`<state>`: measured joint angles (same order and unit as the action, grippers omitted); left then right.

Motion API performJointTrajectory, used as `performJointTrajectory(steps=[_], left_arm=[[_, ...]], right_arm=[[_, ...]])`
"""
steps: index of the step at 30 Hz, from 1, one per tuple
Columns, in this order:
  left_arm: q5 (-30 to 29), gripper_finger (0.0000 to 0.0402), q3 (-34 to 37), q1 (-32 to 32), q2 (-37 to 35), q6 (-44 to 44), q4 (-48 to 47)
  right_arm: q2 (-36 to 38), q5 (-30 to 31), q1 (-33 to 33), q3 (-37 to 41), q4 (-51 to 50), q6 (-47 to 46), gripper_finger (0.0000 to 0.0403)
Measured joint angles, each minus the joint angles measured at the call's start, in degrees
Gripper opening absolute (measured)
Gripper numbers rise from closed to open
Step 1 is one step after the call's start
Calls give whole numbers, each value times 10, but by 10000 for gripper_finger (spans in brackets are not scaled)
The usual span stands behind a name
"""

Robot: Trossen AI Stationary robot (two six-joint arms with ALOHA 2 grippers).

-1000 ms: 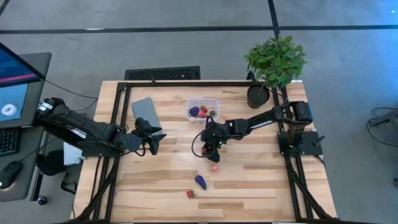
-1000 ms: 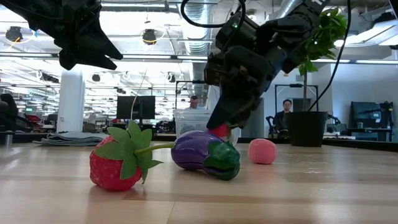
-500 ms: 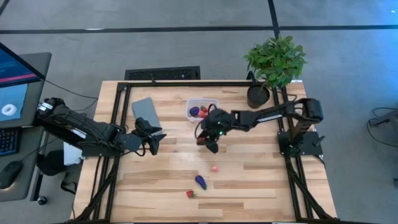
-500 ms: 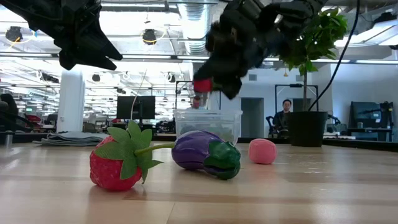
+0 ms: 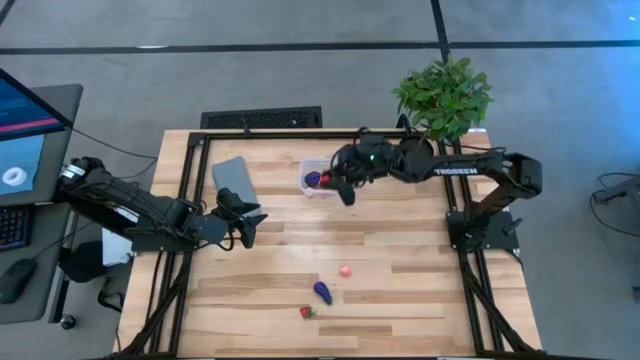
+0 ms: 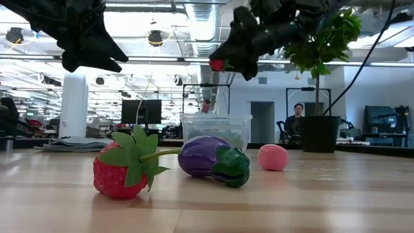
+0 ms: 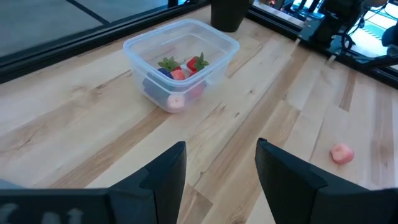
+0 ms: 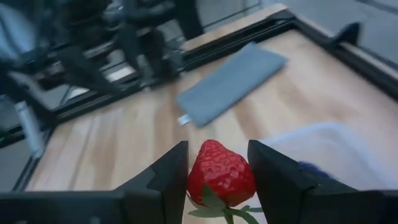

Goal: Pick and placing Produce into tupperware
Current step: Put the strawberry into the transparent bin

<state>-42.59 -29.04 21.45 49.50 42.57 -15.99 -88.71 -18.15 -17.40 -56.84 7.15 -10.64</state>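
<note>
Start from the pale wooden slatted table (image 5: 400, 300); you've got the leafy green potted plant (image 5: 440, 100) at its far right corner and the flat grey rectangular folded cloth lying left of the tub.

The small clear plastic tupperware tub (image 5: 325, 178) sits near the far middle of the table, already holding a purple piece, strawberries and a pale pink piece, as the left wrist view shows (image 7: 180, 62).

Your right gripper (image 5: 343, 188) hangs over the tub's near-right edge, clenched on a red toy strawberry with a green top (image 8: 221, 171); the fingers (image 8: 171, 171) pinch it across its widest part. The low view shows it well above the tub rim.

Your left gripper (image 5: 248, 228) waits well above the table, left of centre, jaws parted and empty.

Still loose on the table near the front: a round pale pink piece (image 5: 345, 270), a purple eggplant-like piece with a green cap (image 5: 322, 292) and another red strawberry (image 5: 306, 312), each lying apart from the others.

Handling, my guess: these toys look light, smooth and a bit slippery. Grip across the body, never the leafy top. The eggplant piece should be taken across its narrow width; the round pink one may roll, so come straight down on it.
</note>
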Motion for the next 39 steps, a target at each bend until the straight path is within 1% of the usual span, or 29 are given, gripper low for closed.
performJointTrajectory(steps=[9,16,24,33,39], left_arm=[[-1,180,0,0,0,-2,0],[-3,180,0,0,0,-3,0],[-3,180,0,0,0,-3,0],[-4,180,0,0,0,-3,0],[-6,180,0,0,0,-3,0]], right_arm=[[-5,0,-68,1,-3,5,173],[-5,3,-100,0,-11,11,186],[-5,3,-105,0,-16,13,173],[-6,3,-104,0,-25,16,187],[-6,10,-104,0,-25,16,175]])
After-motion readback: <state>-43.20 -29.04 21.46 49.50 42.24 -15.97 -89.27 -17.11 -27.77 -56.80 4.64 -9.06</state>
